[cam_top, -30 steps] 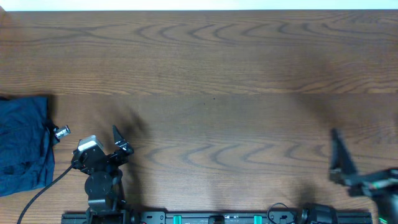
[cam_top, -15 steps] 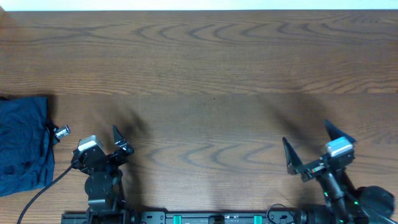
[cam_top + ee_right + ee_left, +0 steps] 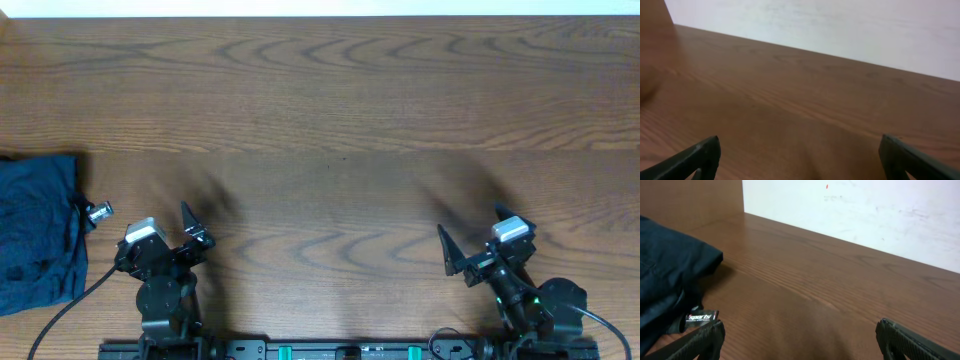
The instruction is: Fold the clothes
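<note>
Overhead, clothes: one dark navy heap at the table's left edge, partly cut off by the frame.
Overhead, grippers: two, both at the table's near edge. The left gripper is just beside the heap, the right gripper is toward the table's right end, and both have their jaws spread wide and hold nothing.
Overhead, tag: one small printed tag at the heap's right edge.
Overhead, step: likely a pause between garments, since nothing is gripped and no cloth is laid out at the table's middle.
Left wrist, clothes: the navy cloth lies on the table's left, with one small printed tag by the left finger.
Left wrist, gripper: left gripper gapes wide, bare wood between its fingers.
Left wrist, count: how many garments the heap holds cannot be told; it may be more than one.
Right wrist, gripper: right gripper gapes wide over bare table, with no cloth in view.
Next move: the left arm should reach the heap, pinch one loose edge and draw that garment to the table's middle.
</note>
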Robot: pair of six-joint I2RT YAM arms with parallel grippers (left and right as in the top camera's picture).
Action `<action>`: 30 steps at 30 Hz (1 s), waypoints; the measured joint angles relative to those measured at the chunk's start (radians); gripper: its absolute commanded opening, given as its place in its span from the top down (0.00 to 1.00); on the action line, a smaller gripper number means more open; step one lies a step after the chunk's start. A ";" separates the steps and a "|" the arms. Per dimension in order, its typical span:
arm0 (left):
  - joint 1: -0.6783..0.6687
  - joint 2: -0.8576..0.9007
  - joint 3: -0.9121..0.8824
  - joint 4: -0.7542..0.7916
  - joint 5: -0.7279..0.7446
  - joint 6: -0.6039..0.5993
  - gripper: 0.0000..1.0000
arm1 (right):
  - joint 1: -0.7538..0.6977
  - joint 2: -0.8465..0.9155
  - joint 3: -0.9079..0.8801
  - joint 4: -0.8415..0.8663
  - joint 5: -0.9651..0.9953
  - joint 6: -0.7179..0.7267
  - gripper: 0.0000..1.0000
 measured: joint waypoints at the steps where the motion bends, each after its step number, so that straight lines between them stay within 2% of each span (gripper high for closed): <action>1: 0.000 0.000 0.000 0.000 0.000 0.000 0.02 | 0.000 -0.002 -0.012 0.008 0.000 -0.001 0.01; 6: 0.000 0.000 0.000 0.000 0.000 0.000 0.02 | 0.000 -0.002 -0.066 0.020 0.000 -0.005 0.01; 30: 0.000 0.000 0.000 0.000 0.000 0.000 0.02 | 0.000 -0.004 -0.066 0.026 0.000 -0.019 0.01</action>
